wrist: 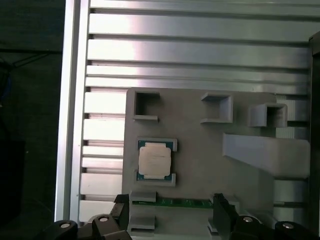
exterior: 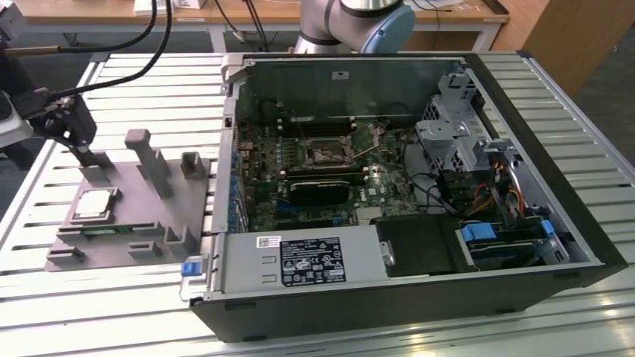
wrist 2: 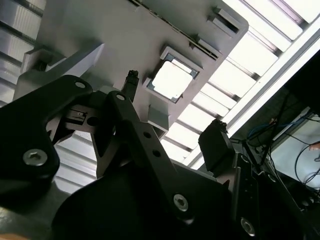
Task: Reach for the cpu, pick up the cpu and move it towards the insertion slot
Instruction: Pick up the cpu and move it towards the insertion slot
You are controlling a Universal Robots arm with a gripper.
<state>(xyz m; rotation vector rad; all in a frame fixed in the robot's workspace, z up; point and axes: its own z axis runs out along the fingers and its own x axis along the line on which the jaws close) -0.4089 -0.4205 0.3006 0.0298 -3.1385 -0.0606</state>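
The cpu (exterior: pixel 94 204) lies flat in a recess of the grey fixture plate (exterior: pixel 129 186) at the exterior view's left, silvery top up. It also shows in both wrist views (wrist: pixel 154 160) (wrist 2: pixel 172 80). My gripper (exterior: pixel 76 137) hangs above the plate's far end, apart from the cpu, and is open with nothing between its fingers (wrist: pixel 171 212) (wrist 2: pixel 173 104). The insertion slot (exterior: pixel 328 152) is a dark square socket with a metal frame on the motherboard inside the open computer case.
Upright grey posts (exterior: pixel 149 160) stand on the fixture plate close to the gripper. A green memory stick (wrist: pixel 172 202) lies in a groove beside the cpu. The case wall (exterior: pixel 230 149) rises between plate and motherboard. A black heatsink block (exterior: pixel 320 192) sits near the socket.
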